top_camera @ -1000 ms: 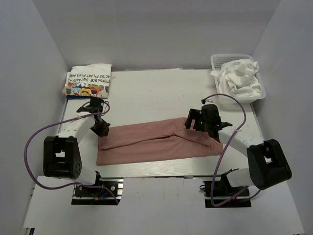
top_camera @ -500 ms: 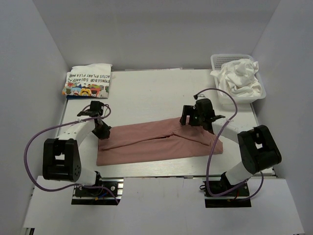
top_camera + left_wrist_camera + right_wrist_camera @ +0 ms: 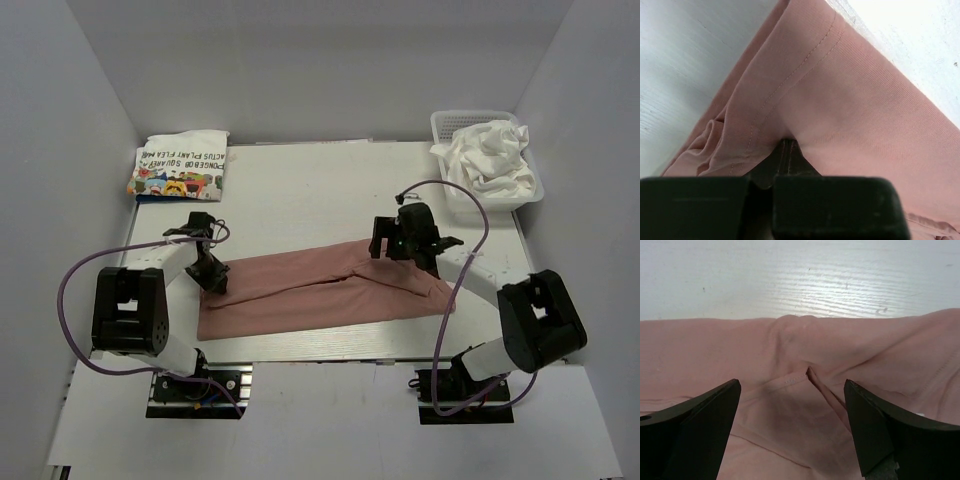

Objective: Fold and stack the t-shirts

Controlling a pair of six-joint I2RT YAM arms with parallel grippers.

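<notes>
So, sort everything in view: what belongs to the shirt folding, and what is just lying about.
Job in hand:
pink t-shirt, spread mid-table
folded cartoon t-shirt, far left corner
crumpled white t-shirts, far right
left gripper, shut on the pink t-shirt
right gripper, open over it

Lying about:
white basket holding the white ones
purple cables

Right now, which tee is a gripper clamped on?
The pink t-shirt spread mid-table: the left gripper is shut on its left edge. The printed tee is folded far left; the white tees are crumpled in the basket.
</notes>
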